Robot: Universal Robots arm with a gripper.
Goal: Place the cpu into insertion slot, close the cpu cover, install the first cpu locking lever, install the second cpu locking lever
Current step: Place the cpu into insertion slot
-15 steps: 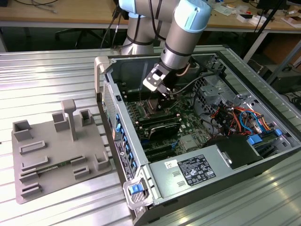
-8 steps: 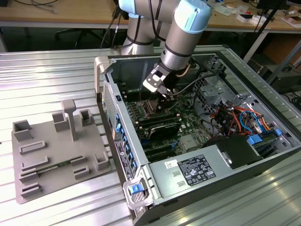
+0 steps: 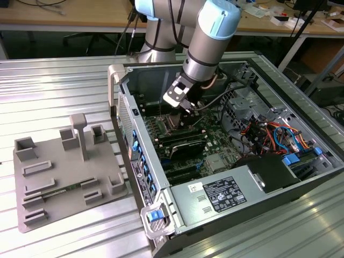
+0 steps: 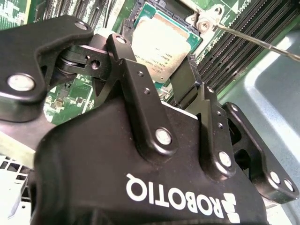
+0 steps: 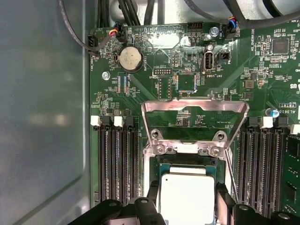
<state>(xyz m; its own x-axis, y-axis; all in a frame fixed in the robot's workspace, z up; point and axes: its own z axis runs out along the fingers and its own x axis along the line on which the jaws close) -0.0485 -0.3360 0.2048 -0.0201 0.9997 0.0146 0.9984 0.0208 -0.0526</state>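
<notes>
Silver-topped flat square cpu (image 5: 187, 199) is down in the insertion slot (image 5: 187, 161), the dark square socket with the silver metal rim, in the first wrist view. Black gripper (image 5: 187, 187) is clamped on it, with its fingers (image 5: 153, 199) against two opposite edges. The cpu cover (image 5: 187, 103), a thin silver metal frame with a cut-out middle, stands flipped open off the slot's hinge edge. Long black RAM slots (image 5: 117, 164) run on both sides of the slot, and a round silver coin battery (image 5: 130, 59) sits well away from the slot, past the open cover.

Second wrist view: same deal, the cpu (image 4: 161, 42) sits between the fingers (image 4: 136, 93) of the gripper (image 4: 152, 58), and a thin silver lever rod (image 4: 253, 40) sticks out sideways just past the slot's corner.

Exterior view: the gripper (image 3: 180, 113) hangs right over the slot (image 3: 173, 122) inside the open grey computer case (image 3: 124, 115), which lies on a ribbed metal table (image 3: 54, 91). A grey plastic fixture plate (image 3: 59, 172) sits outside the case, well away from the slot, on the exterior view's left.
</notes>
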